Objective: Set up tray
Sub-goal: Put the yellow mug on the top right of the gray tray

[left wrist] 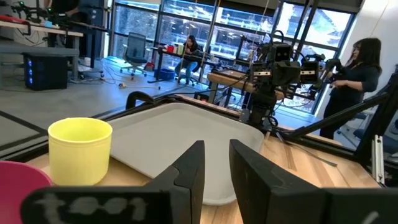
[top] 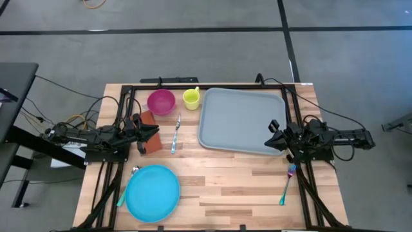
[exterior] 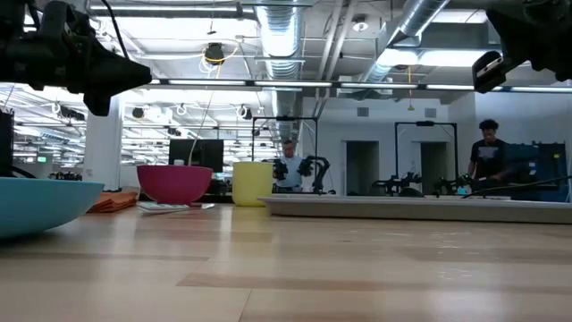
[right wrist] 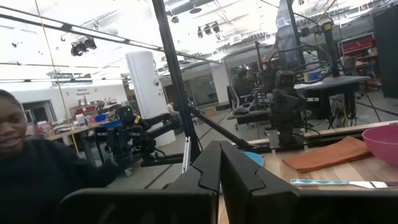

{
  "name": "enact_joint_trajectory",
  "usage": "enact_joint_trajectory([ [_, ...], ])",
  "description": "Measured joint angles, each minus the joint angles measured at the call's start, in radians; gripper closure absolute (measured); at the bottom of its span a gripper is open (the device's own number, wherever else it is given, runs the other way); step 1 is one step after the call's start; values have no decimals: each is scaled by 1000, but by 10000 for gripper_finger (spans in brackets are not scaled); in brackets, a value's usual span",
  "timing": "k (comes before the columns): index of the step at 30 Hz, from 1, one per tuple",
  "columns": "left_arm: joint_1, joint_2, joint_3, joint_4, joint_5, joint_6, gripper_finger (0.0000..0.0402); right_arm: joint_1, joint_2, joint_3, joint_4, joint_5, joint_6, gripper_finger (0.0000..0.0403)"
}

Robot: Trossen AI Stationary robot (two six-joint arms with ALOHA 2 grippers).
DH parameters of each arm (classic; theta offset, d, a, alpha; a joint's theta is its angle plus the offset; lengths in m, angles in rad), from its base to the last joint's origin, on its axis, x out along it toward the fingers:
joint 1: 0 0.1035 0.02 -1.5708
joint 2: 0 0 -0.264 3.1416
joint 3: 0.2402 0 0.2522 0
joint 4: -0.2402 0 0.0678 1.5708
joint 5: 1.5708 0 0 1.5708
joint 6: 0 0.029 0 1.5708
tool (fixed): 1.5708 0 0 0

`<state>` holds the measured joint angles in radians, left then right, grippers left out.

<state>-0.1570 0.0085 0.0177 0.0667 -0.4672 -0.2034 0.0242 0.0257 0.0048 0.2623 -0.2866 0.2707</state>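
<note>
The large grey-blue tray (top: 238, 121) lies flat at the table's far right, empty; the left wrist view looks across the tray (left wrist: 180, 134). Left of it stand a yellow cup (top: 191, 98) and a pink bowl (top: 161, 101). My left gripper (top: 149, 132) hangs level above an orange napkin (top: 148, 125). Its fingers (left wrist: 193, 165) stand slightly apart with nothing between them. My right gripper (top: 273, 136) is shut and empty. It hangs level above the tray's right rim, pointing toward the table's left.
A round blue plate (top: 152, 192) sits near the front left with a spoon (top: 122, 193) beside it. A blue-handled knife (top: 175, 135) lies between napkin and tray. A fork (top: 288, 183) lies at the front right. People stand in the room beyond.
</note>
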Motion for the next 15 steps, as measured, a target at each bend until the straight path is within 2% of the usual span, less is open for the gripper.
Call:
enact_joint_trajectory([
  [8, 0, 0, 0, 15, -30, 16, 340, 0, 0, 0, 0, 0, 0, 403],
  [15, 0, 0, -1, 30, -88, -24, 340, 2, 0, 0, -34, 0, 78, 403],
])
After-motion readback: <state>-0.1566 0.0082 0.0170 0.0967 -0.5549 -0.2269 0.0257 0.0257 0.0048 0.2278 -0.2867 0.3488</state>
